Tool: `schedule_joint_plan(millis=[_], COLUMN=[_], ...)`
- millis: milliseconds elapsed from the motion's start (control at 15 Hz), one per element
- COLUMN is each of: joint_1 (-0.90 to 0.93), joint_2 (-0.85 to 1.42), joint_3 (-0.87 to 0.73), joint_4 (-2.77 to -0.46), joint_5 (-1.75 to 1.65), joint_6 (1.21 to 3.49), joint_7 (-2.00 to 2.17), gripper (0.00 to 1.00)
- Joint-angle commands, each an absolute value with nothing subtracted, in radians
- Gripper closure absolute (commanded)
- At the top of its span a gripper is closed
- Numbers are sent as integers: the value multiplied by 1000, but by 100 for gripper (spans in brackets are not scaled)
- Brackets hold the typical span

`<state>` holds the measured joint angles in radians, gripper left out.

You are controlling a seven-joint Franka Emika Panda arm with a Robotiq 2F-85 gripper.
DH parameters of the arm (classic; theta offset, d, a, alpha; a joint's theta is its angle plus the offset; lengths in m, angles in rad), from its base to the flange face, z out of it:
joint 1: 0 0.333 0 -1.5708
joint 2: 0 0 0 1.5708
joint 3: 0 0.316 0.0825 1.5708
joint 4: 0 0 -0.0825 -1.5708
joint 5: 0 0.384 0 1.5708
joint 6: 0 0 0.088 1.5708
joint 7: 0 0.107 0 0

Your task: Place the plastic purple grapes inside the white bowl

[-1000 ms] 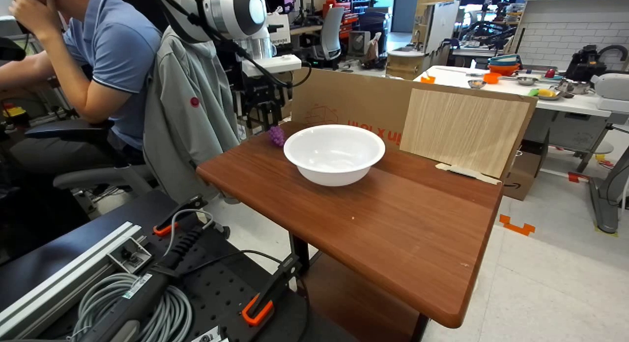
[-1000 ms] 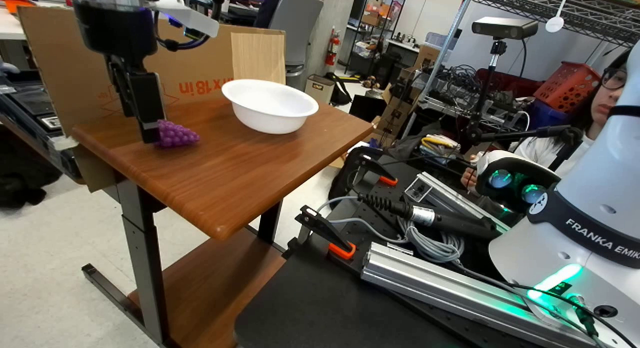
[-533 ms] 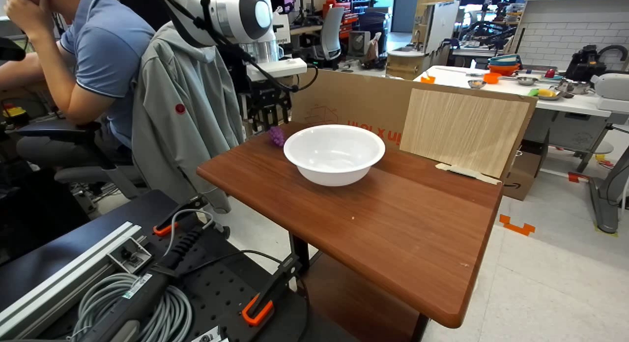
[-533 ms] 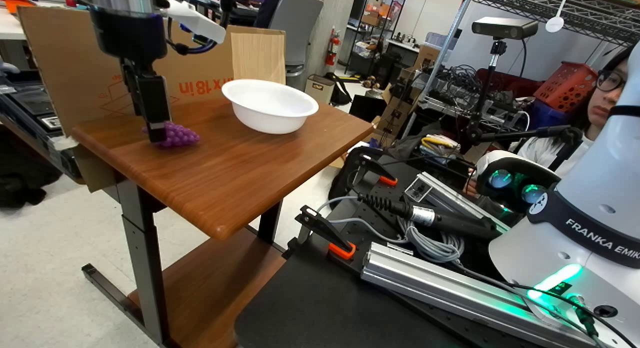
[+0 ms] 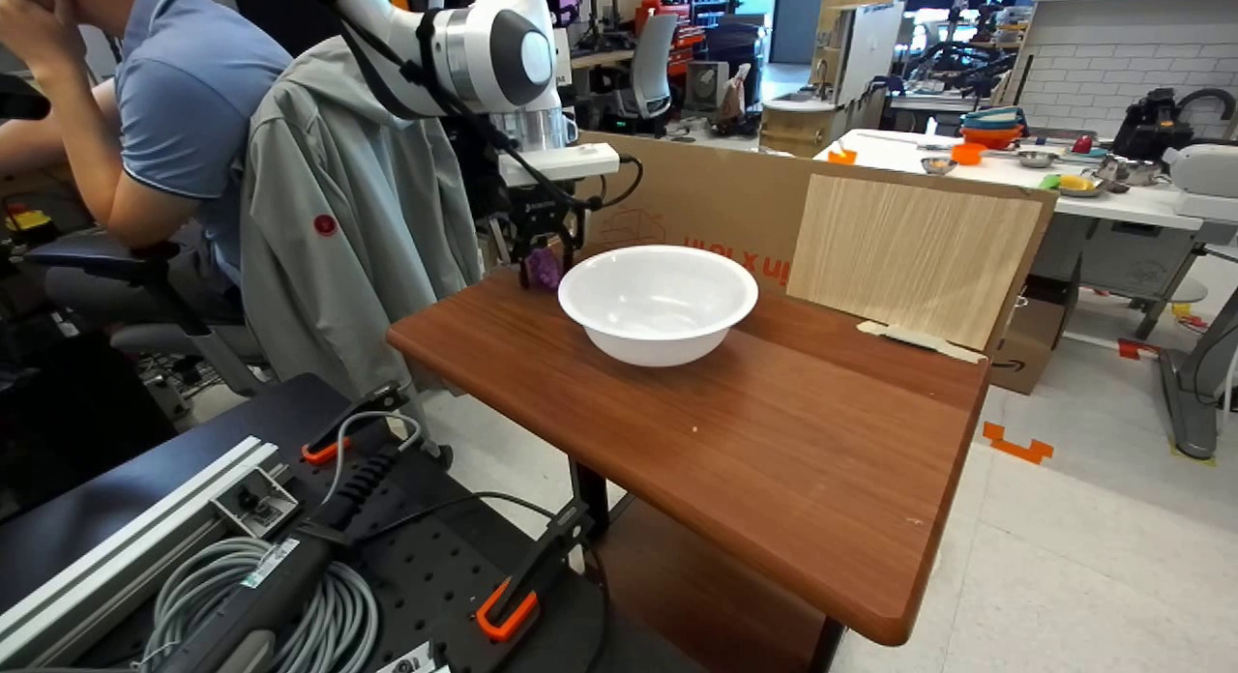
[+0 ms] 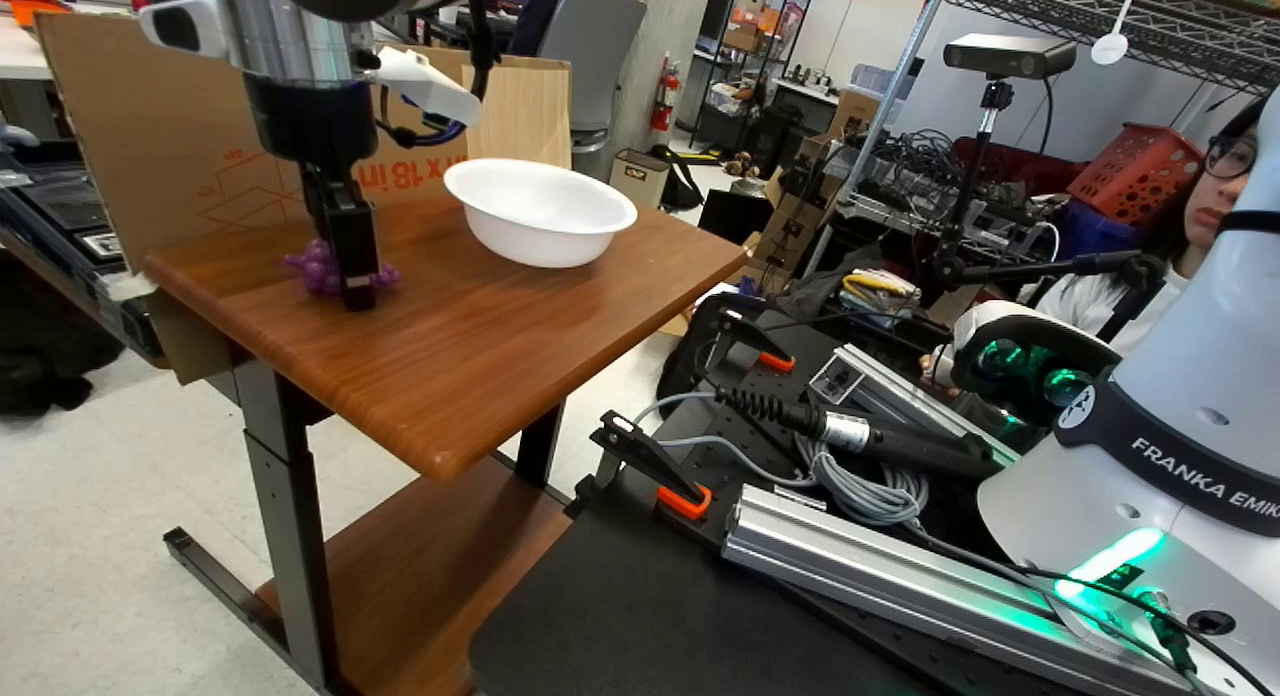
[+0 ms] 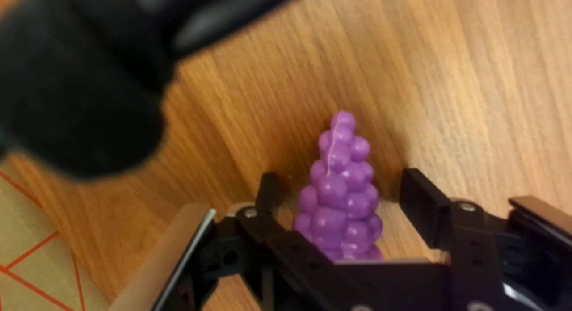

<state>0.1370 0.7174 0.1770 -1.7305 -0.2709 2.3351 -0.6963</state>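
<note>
The plastic purple grapes [image 7: 342,186] lie on the brown table [image 5: 725,441], and my gripper [image 7: 342,189] is lowered around them. In the wrist view one finger stands on each side of the cluster, with table showing in the gaps, so the jaws are open and partly narrowed. Part of the cluster's lower end is hidden behind the gripper body. In an exterior view a finger [image 6: 357,261] covers the middle of the grapes [image 6: 318,268]. Close by, the white bowl [image 5: 658,349] stands upright; its inside looks bare. The bowl [image 6: 540,241] shows in both exterior views.
A cardboard sheet [image 5: 696,185] rises along the table's far edge, with a pale wooden board [image 5: 919,257] against it. A dark workbench [image 6: 600,596] with clamps and coiled cable adjoins. A person [image 5: 193,122] sits beyond the table.
My gripper has shifted over and come down, so the grapes are now between its fingers, which stand closer together. Grapes and bowl have kept their places.
</note>
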Motion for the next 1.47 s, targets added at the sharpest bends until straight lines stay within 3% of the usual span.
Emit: schedule_joint_plan(millis=[0, 200, 800, 1400], joint_1=[128, 126, 5, -76], joint_2=[734, 666, 319, 456], joint_3=[182, 191, 155, 16], joint_4=[-1712, -1767, -2046, -1959], joint_5=[-260, -261, -153, -167], joint_6=[2343, 2364, 2501, 2444], joint_7=[-684, -679, -605, -454], gripper=[63, 83, 83, 83])
